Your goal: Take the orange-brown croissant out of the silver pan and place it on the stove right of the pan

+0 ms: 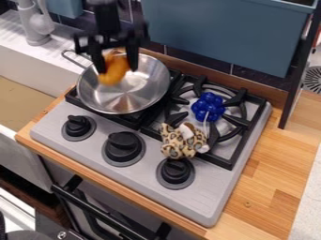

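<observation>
Gripper [115, 66]: blurred, pinching the orange object
Orange object [113, 74]: above the pan [143, 97], flanks partly hidden by fingers, identity unclear; long axis roughly up-down in view, lower end leaning left, front indistinguishable
Pan rim: partly hidden behind gripper

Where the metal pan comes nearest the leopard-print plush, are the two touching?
Apart. The camera view shows part of the black grate between the metal pan and the leopard-print plush.
</observation>
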`<state>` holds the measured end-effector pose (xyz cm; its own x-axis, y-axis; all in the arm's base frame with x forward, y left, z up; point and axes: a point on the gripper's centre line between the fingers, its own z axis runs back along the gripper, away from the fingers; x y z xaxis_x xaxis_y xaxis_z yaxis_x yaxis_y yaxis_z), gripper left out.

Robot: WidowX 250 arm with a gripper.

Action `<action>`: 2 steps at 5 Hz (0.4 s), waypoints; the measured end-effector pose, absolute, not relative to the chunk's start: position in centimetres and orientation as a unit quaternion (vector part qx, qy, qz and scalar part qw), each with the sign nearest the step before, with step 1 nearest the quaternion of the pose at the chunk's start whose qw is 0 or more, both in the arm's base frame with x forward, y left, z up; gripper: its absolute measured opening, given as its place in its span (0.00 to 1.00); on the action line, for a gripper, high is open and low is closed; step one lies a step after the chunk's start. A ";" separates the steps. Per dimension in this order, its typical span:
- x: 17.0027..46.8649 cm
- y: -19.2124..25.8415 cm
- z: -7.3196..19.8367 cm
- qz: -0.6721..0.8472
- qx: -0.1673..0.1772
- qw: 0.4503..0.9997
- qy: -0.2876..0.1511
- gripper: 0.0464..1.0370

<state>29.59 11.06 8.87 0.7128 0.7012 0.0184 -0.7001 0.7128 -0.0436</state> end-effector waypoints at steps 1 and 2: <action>30.2 9.6 11.5 0.389 -0.044 0.920 -0.014 0.63; 30.9 7.0 12.0 0.405 -0.059 0.912 -0.014 0.63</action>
<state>30.89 7.04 12.01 0.6722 0.7400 -0.0225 -0.7367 0.6656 -0.1192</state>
